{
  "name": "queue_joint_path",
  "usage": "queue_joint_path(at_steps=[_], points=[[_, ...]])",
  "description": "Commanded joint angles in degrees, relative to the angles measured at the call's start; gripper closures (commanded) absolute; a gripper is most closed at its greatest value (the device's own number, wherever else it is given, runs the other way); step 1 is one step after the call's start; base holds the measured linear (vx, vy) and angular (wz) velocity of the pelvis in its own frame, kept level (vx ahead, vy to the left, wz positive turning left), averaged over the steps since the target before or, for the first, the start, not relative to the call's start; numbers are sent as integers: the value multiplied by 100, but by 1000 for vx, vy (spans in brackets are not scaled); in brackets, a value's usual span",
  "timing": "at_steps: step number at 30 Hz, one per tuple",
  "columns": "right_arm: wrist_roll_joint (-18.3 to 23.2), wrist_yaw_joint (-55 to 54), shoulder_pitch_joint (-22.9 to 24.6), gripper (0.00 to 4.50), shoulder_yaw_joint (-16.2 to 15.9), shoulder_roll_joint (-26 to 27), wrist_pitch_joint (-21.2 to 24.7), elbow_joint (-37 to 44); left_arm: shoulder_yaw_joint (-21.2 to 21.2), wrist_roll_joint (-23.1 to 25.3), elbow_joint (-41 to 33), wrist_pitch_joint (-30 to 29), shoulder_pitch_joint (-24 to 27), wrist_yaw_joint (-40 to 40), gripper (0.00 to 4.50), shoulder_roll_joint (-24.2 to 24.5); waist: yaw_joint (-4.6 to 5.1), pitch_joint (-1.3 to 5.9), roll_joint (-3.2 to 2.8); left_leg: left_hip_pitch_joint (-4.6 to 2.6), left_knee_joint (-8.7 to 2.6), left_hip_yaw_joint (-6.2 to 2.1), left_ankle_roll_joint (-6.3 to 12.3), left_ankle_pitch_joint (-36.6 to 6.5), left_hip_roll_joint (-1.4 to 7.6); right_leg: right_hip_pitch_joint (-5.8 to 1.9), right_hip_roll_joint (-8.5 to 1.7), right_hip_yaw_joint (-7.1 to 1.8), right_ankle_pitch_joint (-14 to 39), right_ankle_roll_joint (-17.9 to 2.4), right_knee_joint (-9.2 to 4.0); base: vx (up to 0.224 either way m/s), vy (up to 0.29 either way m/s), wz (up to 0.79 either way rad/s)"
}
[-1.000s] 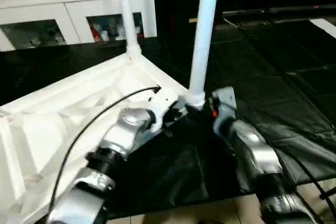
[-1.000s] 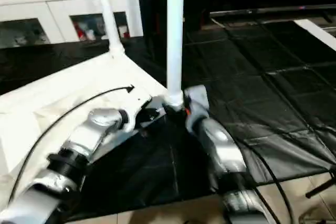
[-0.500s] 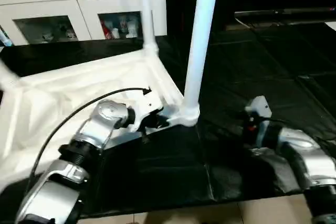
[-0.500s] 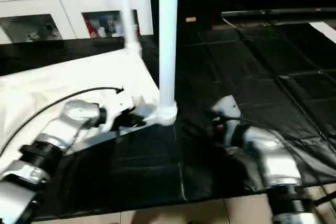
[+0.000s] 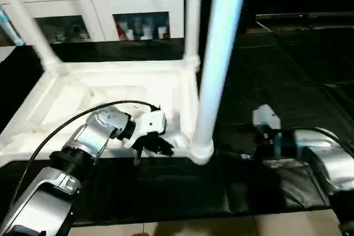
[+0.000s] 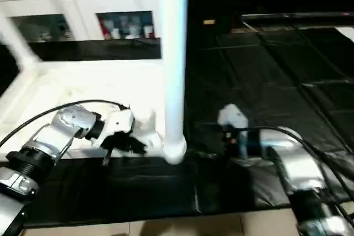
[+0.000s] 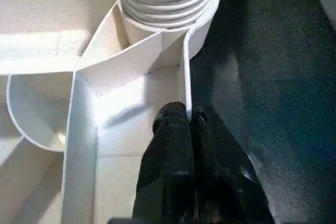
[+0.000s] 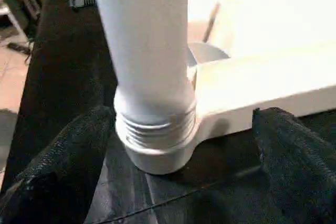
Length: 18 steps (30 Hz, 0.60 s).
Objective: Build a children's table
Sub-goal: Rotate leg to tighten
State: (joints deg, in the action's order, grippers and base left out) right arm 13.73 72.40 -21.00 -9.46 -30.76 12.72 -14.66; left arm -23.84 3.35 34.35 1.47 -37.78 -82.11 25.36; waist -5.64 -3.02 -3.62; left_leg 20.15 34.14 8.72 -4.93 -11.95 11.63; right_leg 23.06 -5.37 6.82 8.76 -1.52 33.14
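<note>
The white table top (image 5: 110,89) lies upside down on a black mat, ribbed side up. Three white legs stand in its corner sockets: a near one (image 5: 215,75), a far right one (image 5: 192,20) and a far left one (image 5: 33,31). My left gripper (image 7: 187,121) is shut on the thin rim wall (image 7: 185,85) just beside the near leg's socket (image 5: 201,152). My right gripper (image 8: 181,124) is open, its fingers (image 8: 63,161) wide apart either side of the near leg's threaded base (image 8: 155,129), not touching it. The right wrist (image 5: 268,131) sits to the right of that leg.
A white cabinet with glass doors (image 5: 99,4) stands behind the table top. The black mat (image 5: 287,70) spreads to the right and back. A strip of pale floor (image 5: 193,229) runs along the near edge. A black cable (image 5: 66,128) loops over my left arm.
The table top has been turned, so it now looks square-on. My right gripper has drawn back to the right from the near leg's base. My left gripper stays on the rim.
</note>
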Motion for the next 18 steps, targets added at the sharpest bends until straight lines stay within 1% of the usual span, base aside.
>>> queue_joint_path(at_steps=[1,2,3,4,5,6,9,10,11,12,13,14,16,17,18], points=[[-108,166,-164,3,-221,76,-130,-64,-329,131,-183,137,-20,-244,450,-69,32,436,50,23,-376,45,507,-674,147,-363,-303,-290,1249,-1204,-300,0,0,0],[-161,217,-217,3,-317,119,-183,-117,-344,127,-225,117,-20,-253,450,-97,30,434,50,26,-379,44,502,-696,151,-368,-315,-290,1273,-1210,-301,0,0,0],[-181,235,-234,3,-351,136,-198,-137,-346,124,-242,106,-19,-256,450,-106,27,420,48,22,-380,54,490,-752,147,-362,-313,-290,1384,-1189,-324,0,0,0],[-181,235,-234,3,-351,136,-198,-137,-346,124,-242,106,-19,-256,450,-106,14,429,46,13,-378,52,479,-748,152,-366,-321,-295,1406,-1178,-322,0,0,0],[-181,235,-234,3,-351,136,-198,-137,-346,124,-242,106,-19,-256,450,-106,0,428,48,10,-378,56,477,-721,156,-359,-315,-301,1408,-1159,-323,0,0,0],[-199,311,-262,3,-436,161,-232,-172,-339,110,-266,121,-9,-254,450,-126,-17,434,66,11,-378,57,477,-686,158,-364,-314,-302,1380,-1155,-315,0,0,0],[-227,330,-334,3,-506,235,-288,-268,-325,96,-310,126,15,-236,450,-143,-29,440,62,18,-373,56,484,-652,155,-363,-313,-301,1338,-1160,-298,0,0,0],[-228,322,-408,29,-516,294,-284,-382,-326,94,-332,132,33,-233,450,-141,-30,445,58,18,-369,55,472,-633,154,-363,-314,-302,1313,-1165,-291,0,0,0],[-228,324,-415,29,-519,298,-282,-391,-326,94,-335,132,35,-232,450,-141,-28,446,56,21,-370,54,470,-625,152,-362,-311,-299,1304,-1173,-291,0,0,0],[-227,336,-457,37,-538,326,-271,-451,-328,95,-357,129,53,-222,450,-142,-32,450,65,10,-368,59,468,-616,153,-359,-311,-300,1293,-1177,-297,0,0,0],[-223,350,-475,37,-551,339,-267,-474,-332,93,-379,125,69,-214,450,-139,-38,450,57,10,-365,58,472,-588,156,-360,-308,-303,1241,-1191,-284,0,0,0],[-213,366,-485,42,-559,346,-250,-485,-335,91,-398,118,81,-205,450,-138,-36,449,76,10,-367,59,483,-577,160,-361,-305,-305,1212,-1196,-278,0,0,0],[-207,374,-500,73,-569,351,-259,-510,-337,90,-411,113,89,-197,450,-141,-39,456,68,14,-359,58,504,-515,161,-364,-309,-308,1133,-1211,-263,0,0,0],[-205,378,-509,73,-575,353,-259,-525,-337,90,-417,111,93,-193,450,-143,-37,456,71,15,-358,60,515,-510,158,-364,-307,-307,1112,-1219,-262,0,0,0],[-213,386,-531,82,-591,358,-293,-569,-335,90,-427,105,101,-184,450,-149,-35,456,80,17,-356,63,522,-504,156,-365,-305,-306,1115,-1216,-263,0,0,0]])
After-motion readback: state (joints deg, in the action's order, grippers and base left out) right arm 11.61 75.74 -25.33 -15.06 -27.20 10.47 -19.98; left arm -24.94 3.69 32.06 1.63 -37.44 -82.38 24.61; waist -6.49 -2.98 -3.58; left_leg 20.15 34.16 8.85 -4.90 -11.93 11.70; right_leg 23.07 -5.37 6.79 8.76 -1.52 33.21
